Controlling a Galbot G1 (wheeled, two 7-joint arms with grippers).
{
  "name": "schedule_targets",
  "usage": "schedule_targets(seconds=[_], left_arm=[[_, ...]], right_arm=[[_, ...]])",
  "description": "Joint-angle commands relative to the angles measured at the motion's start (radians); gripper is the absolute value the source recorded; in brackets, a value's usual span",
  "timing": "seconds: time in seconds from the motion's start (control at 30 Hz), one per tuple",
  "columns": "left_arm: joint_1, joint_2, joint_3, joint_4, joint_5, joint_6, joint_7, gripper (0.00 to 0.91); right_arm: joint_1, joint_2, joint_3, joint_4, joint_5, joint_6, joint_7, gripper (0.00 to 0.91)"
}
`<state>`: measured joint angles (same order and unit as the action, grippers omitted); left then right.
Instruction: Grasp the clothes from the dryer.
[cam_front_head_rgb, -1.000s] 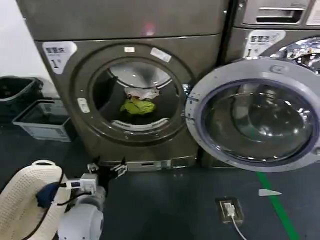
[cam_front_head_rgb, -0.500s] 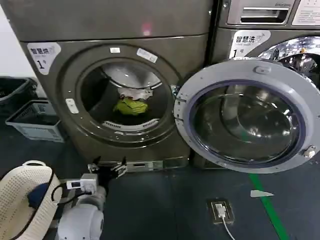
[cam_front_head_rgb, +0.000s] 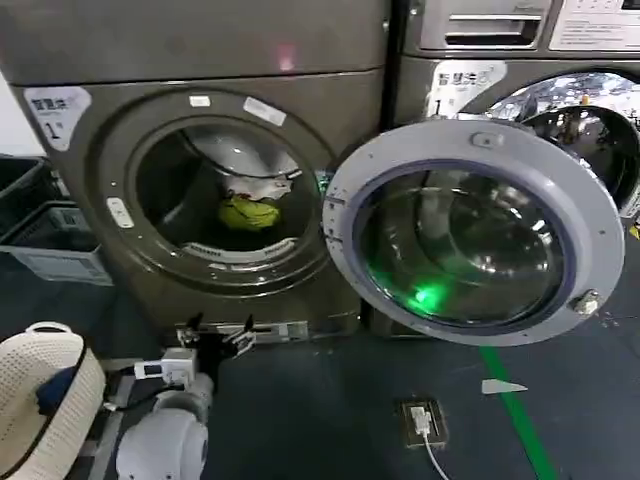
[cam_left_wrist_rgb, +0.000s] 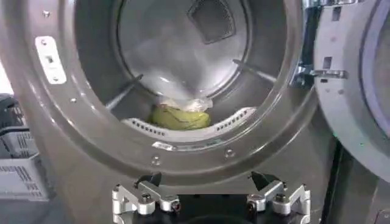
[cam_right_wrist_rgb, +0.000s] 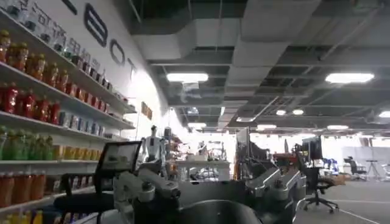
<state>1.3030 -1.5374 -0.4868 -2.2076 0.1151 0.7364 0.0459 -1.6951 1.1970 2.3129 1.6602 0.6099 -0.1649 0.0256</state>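
The dryer (cam_front_head_rgb: 330, 80) is the dark grey-brown front-loader with a white "1" sticker; its grey-rimmed glass door (cam_front_head_rgb: 475, 145) hangs open to the right. Low in the drum lie the clothes (cam_front_head_rgb: 248, 212), a small lime-green bundle with a white piece on top, seen again through the port as the clothes (cam_left_wrist_rgb: 180, 117). My left gripper (cam_front_head_rgb: 215, 335) hovers low in front of the dryer's base, below the port and well short of it. In the left wrist view the left gripper (cam_left_wrist_rgb: 207, 182) is open and empty. The right gripper (cam_right_wrist_rgb: 210, 185) points away into the room, open and empty.
Grey plastic baskets (cam_front_head_rgb: 50, 245) stand on the floor left of the dryer. A second machine (cam_front_head_rgb: 500, 40) stands behind the open door. A floor socket with a cable (cam_front_head_rgb: 418, 420) and a green floor line (cam_front_head_rgb: 515, 415) lie to the right. A cream perforated basket (cam_front_head_rgb: 40, 395) sits at the lower left.
The dryer, door and baskets have slid leftward in the head view. A green glow now shows on the door glass. The left gripper keeps its place in the frame, still open.
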Motion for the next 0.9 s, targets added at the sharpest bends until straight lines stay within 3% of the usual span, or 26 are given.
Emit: schedule_targets(seconds=[0.03,0.9], left_arm=[[-0.002,0.000,-0.001,0.002,-0.001,0.049,-0.004,0.907],[0.003,0.005,-0.009,-0.024,-0.015,0.049,-0.025,0.907]], right_arm=[[0.000,0.005,-0.002,0.003,0.003,0.008,0.002,0.907],[0.005,0.017,-0.012,0.008,0.016,0.021,0.004,0.907]])
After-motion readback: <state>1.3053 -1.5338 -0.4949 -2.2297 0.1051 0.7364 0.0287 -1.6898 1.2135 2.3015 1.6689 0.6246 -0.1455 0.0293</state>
